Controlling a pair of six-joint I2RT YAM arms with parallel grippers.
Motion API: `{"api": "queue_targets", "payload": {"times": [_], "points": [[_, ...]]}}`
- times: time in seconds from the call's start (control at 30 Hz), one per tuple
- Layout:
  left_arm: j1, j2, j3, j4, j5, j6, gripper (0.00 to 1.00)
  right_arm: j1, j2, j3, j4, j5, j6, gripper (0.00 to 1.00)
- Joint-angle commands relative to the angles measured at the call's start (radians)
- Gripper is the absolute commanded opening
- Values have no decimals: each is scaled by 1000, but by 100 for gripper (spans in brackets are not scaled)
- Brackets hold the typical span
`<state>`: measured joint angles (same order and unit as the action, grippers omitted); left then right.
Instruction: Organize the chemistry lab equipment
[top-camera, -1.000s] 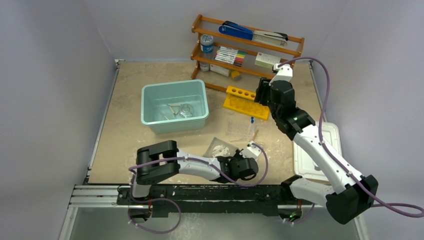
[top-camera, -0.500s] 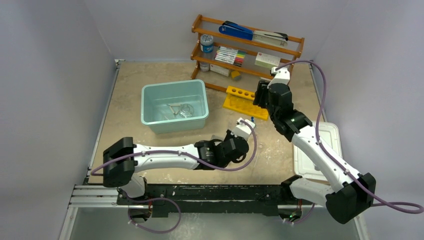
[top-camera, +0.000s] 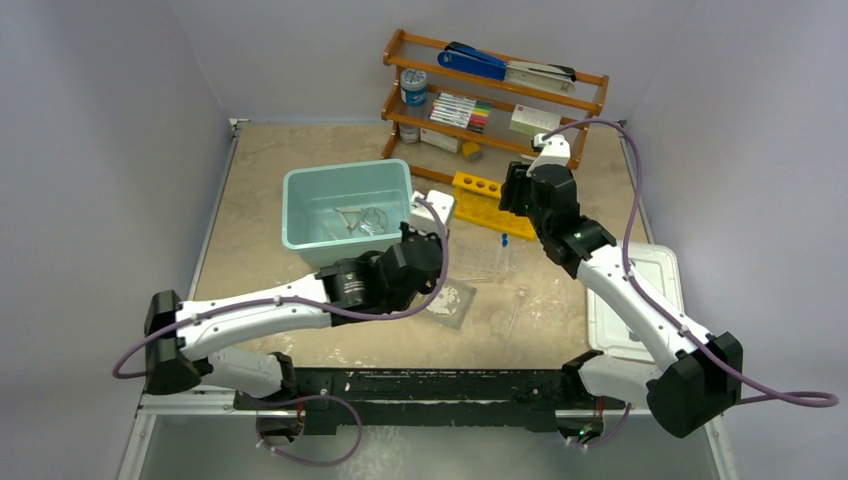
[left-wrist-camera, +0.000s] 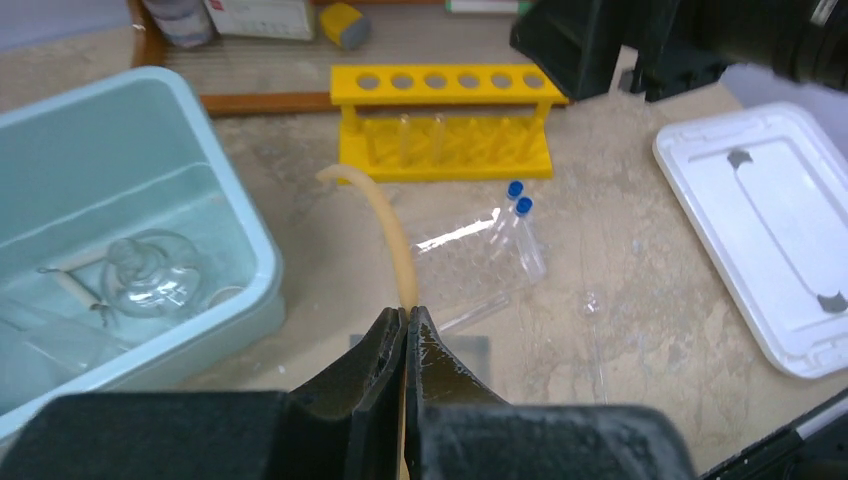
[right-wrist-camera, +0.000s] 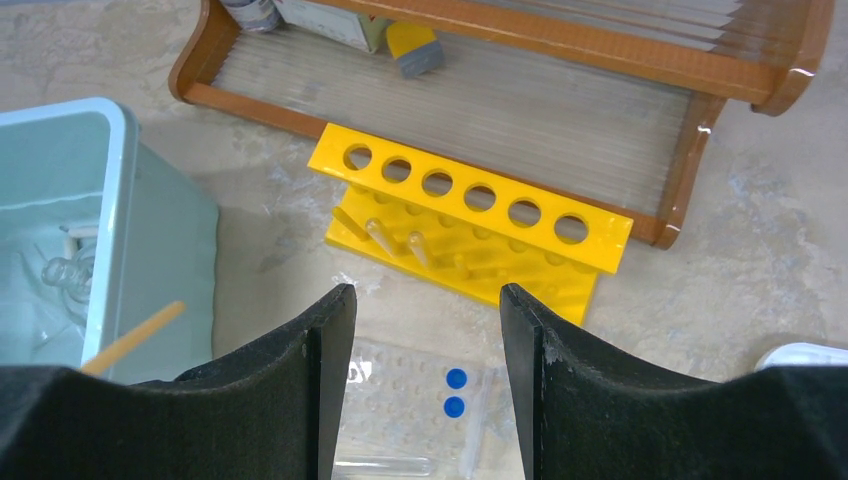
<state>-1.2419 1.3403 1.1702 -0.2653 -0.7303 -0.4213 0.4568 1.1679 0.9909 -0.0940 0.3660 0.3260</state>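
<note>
My left gripper (left-wrist-camera: 407, 312) is shut on the long amber rubber tube (left-wrist-camera: 385, 220), which curves up out of the jaws toward the teal bin (left-wrist-camera: 252, 222). From above, this gripper (top-camera: 420, 240) hangs beside the bin's right wall (top-camera: 410, 205). A round glass flask (left-wrist-camera: 150, 282) and small clear items lie inside the bin. My right gripper (right-wrist-camera: 425, 295) stands open and holds nothing. It hovers over the yellow test-tube rack (right-wrist-camera: 470, 215), by the rack's right end (top-camera: 480, 197). Two blue-capped tubes (right-wrist-camera: 456, 392) lie on a clear dimpled plate (left-wrist-camera: 465, 262).
A square grey wire gauze lies on the table under my left forearm. The white lid (top-camera: 640, 300) rests at the right edge. A wooden shelf (top-camera: 495, 85) with markers and a blue stapler stands at the back, behind the rack.
My left arm has swung from the table's front edge up to the bin's right side, jaws closing fully on the tube. My right gripper has drifted slightly left over the rack.
</note>
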Motion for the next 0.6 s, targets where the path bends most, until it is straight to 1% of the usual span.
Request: {"api": "queue_targets", "payload": {"times": [0.0,0.13,0.27,0.4,0.57], "points": [[20,-121,20,-26,-110,46,0,-5,17,47,62,-56,24,58],[43,-189,30,-52,-196,70,0,-4,15,48,58,-62,24,58],[116,-228,31,-74,-277,55,0,-5,17,50,56,-60,21,58],[206,-245,63,-55,-274,67,0,-5,27,61,61,-67,21,58],[277,-182,202,-59,-270,160,0,-5,39,72,65,-75,15,58]]}}
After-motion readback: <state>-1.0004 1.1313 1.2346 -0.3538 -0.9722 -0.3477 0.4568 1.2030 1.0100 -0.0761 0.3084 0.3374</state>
